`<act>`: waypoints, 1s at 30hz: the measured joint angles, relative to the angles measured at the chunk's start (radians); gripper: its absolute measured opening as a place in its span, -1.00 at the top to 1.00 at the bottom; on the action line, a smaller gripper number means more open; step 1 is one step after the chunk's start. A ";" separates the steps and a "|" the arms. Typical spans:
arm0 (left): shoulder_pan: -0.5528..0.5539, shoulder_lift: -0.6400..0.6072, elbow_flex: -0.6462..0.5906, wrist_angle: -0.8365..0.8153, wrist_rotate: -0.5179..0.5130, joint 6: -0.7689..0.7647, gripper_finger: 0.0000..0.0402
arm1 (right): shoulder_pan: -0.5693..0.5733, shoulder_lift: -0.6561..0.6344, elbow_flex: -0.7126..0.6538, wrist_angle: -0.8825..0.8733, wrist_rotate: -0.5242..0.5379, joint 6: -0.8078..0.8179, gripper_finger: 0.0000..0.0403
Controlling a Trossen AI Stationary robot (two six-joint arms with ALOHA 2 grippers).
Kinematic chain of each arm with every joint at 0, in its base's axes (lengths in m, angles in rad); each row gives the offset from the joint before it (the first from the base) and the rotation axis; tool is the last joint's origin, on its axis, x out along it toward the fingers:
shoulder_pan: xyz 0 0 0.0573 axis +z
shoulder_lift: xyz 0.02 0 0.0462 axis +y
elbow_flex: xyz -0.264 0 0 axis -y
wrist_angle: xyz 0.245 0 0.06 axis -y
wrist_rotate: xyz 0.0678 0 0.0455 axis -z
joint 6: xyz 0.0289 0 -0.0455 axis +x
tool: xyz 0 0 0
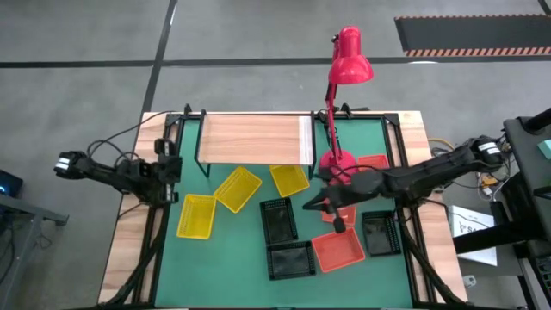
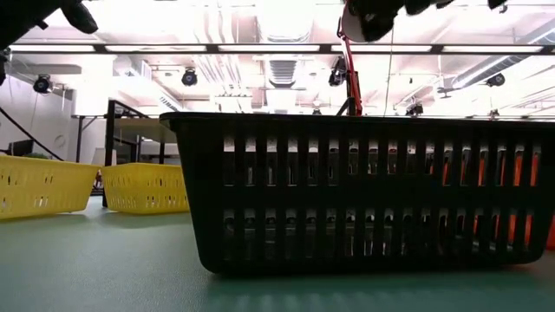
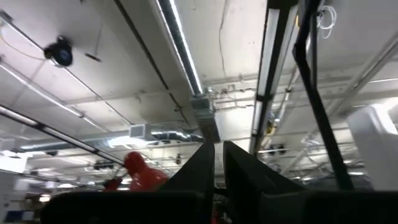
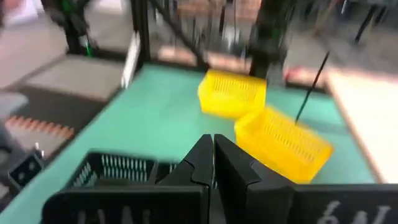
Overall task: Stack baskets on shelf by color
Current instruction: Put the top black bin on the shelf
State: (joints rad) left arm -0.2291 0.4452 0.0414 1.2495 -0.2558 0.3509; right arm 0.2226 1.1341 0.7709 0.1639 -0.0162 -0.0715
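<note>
Three yellow baskets (image 1: 196, 215), (image 1: 238, 189), (image 1: 289, 179), three black baskets (image 1: 279, 220), (image 1: 290, 258), (image 1: 380, 234) and orange-red baskets (image 1: 337, 251), (image 1: 372, 164) lie on the green table top. The light-wood shelf (image 1: 254, 139) stands bare at the far edge. My right gripper (image 1: 314, 205) is shut and empty. It hovers above the table between the middle black basket and an orange-red basket (image 1: 343, 215), pointing toward the table's left. Its wrist view shows its shut fingertips (image 4: 211, 155) over a black basket (image 4: 112, 171). My left gripper (image 1: 172, 168) waits at the left edge, shut, pointing up.
A red desk lamp (image 1: 349, 60) stands with its round base (image 1: 337, 164) right of the shelf, close behind my right arm. Black frame rails run along both table sides. In the low view, the nearest black basket (image 2: 364, 191) fills the foreground, with yellow baskets (image 2: 143, 186) behind it.
</note>
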 joint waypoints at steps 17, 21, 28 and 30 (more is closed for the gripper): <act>0.000 0.031 -0.012 -0.034 -0.013 0.021 0.92 | 0.041 0.386 0.515 -0.796 0.016 0.026 0.96; 0.000 0.032 -0.013 -0.036 -0.012 0.021 0.92 | 0.048 0.489 0.607 -0.932 0.016 -0.049 0.95; 0.000 0.023 -0.013 -0.031 -0.012 0.022 0.92 | 0.055 0.630 0.718 -1.092 0.019 -0.192 0.71; 0.000 0.018 -0.013 -0.031 -0.012 0.022 0.92 | 0.055 0.654 0.737 -1.100 0.026 -0.255 0.58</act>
State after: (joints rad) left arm -0.2292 0.4629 0.0288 1.2185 -0.2680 0.3729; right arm 0.2780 1.7884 1.5081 -0.9360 0.0102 -0.3270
